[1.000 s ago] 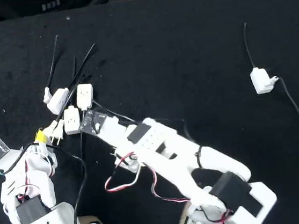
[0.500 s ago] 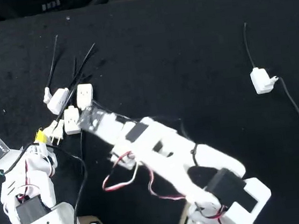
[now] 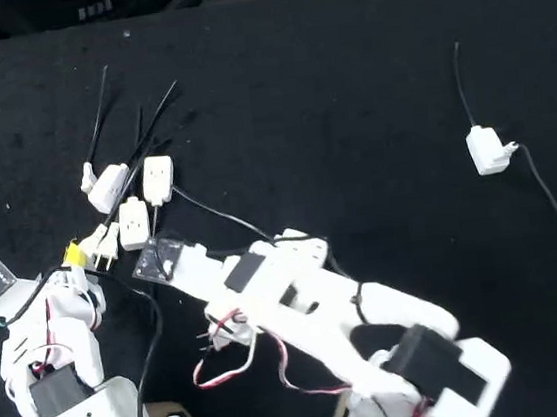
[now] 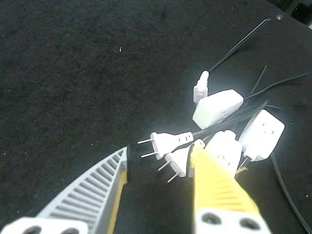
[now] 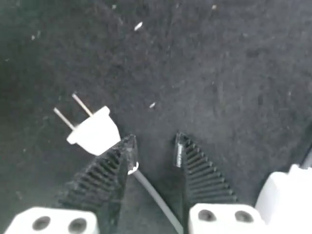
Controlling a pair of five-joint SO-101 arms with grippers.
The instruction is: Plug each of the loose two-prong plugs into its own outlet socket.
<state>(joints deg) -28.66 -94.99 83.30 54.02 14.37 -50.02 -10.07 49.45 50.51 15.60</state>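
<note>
Two loose white two-prong plugs (image 3: 104, 244) lie side by side at the table's left, prongs bare. In the left wrist view they (image 4: 168, 143) sit just ahead of my left gripper (image 4: 158, 155), which is open, its yellow finger (image 4: 214, 187) beside a socket. Three white outlet sockets (image 3: 157, 179) cluster behind them, black cords running off. My right gripper (image 3: 152, 263) hovers low by a third plug, well to the front right of those two, open with a narrow gap. In its wrist view one plug (image 5: 92, 131) lies beside one black finger (image 5: 122, 156), its cord passing under the gap.
A white block (image 3: 488, 149) with black cords at both ends lies alone at the far right. The right arm's body (image 3: 309, 296) stretches diagonally across the front middle. Black cords (image 3: 139, 134) fan out behind the socket cluster. The table's centre and back are bare black cloth.
The right gripper has moved a little toward the front, ending low beside a third plug. The left arm and the plugs have not moved.
</note>
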